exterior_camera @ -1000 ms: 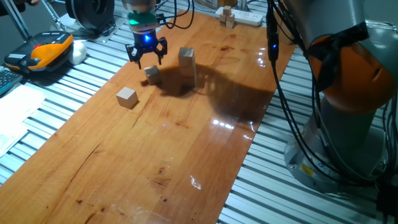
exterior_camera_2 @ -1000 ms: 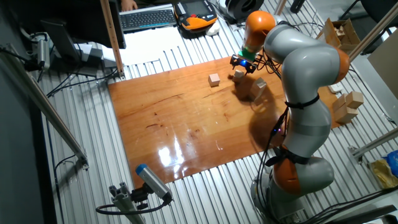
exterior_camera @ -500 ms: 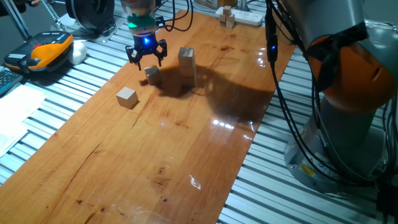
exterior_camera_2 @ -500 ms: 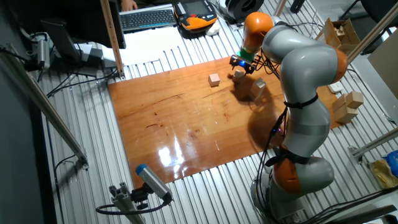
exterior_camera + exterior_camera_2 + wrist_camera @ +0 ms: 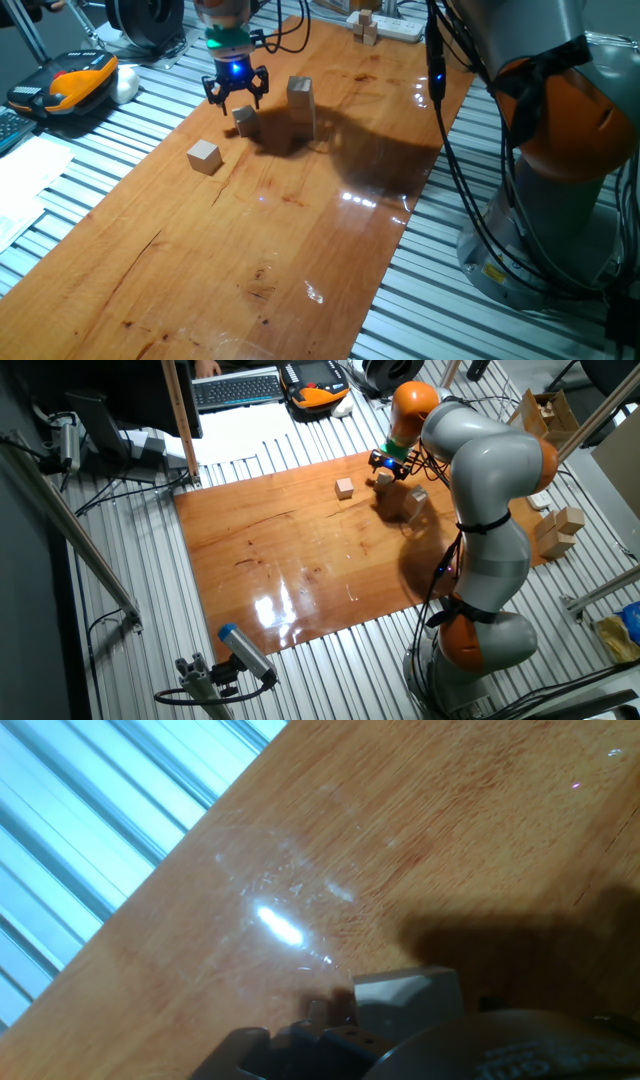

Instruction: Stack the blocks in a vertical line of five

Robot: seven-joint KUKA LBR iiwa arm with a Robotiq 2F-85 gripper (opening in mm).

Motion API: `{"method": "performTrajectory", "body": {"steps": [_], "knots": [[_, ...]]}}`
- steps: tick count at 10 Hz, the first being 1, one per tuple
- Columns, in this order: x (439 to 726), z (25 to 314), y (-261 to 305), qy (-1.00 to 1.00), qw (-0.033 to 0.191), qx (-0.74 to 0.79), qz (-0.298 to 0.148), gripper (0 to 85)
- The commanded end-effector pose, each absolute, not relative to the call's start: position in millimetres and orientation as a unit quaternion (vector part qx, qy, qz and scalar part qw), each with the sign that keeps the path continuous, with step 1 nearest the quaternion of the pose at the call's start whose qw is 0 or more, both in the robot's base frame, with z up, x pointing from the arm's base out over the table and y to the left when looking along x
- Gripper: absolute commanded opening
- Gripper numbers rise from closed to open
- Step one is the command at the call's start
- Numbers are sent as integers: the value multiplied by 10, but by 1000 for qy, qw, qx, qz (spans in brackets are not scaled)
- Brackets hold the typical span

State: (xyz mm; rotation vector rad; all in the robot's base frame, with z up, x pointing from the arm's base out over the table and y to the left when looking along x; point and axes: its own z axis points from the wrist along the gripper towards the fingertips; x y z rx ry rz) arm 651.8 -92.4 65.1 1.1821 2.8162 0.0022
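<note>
- Tabletop [image 5: 300,240] of glossy reddish wood is seen in both fixed views, laid over a ribbed metal bench.
- Lone block [image 5: 204,156] is seen nearest the camera in one fixed view, resting flat on the wood, well apart from the others.
- Second block [image 5: 244,120] lies farther back, directly under the end effector [image 5: 235,97]; in the hand view its pale top face [image 5: 408,997] is seen at the lower edge.
- End effector is seen with its dark fingers spread open above that block, not gripping it; a blue light is lit on its body.
- Stack of blocks [image 5: 301,103] stands upright just beside the second block; the exact count in it cannot be told.
- White power strip [image 5: 392,25] with tiny wooden pieces is seen at the far end.
</note>
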Motion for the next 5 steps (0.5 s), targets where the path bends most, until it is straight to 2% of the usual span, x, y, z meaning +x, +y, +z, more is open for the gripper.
{"method": "performTrajectory", "body": {"steps": [1,5], "knots": [[6511,641,-926,923,43,383,2,680],[6494,631,-929,937,30,348,5,680]]}}
